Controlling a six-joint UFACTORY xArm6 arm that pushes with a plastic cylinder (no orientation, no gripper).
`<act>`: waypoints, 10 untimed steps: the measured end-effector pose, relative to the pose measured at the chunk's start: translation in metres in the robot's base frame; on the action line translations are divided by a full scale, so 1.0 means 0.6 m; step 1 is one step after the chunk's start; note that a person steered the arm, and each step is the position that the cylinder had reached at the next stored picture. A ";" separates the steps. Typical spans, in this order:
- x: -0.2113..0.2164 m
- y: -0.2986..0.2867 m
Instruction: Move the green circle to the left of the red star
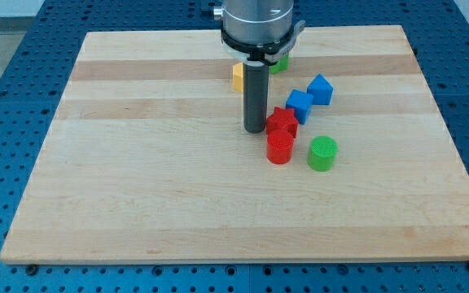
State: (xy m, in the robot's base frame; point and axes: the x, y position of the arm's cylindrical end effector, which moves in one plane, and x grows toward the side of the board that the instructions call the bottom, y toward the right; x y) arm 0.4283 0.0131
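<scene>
The green circle (322, 153) is a short green cylinder on the wooden board, right of centre. The red star (282, 121) lies up and to its left. A red cylinder (279, 148) stands just below the star, between the star and the green circle's left side. My tip (255, 130) rests on the board just left of the red star, close to it. The green circle is about 80 pixels right of my tip and slightly lower.
Two blue blocks (300, 104) (320, 89) lie up and right of the red star. A yellow block (238, 76) and a green block (279, 63) sit behind the rod near the view's top. The board's edge (243, 260) runs along the bottom.
</scene>
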 end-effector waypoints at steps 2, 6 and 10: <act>-0.005 -0.025; 0.161 -0.013; 0.109 0.169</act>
State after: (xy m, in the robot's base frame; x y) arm 0.4935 0.1147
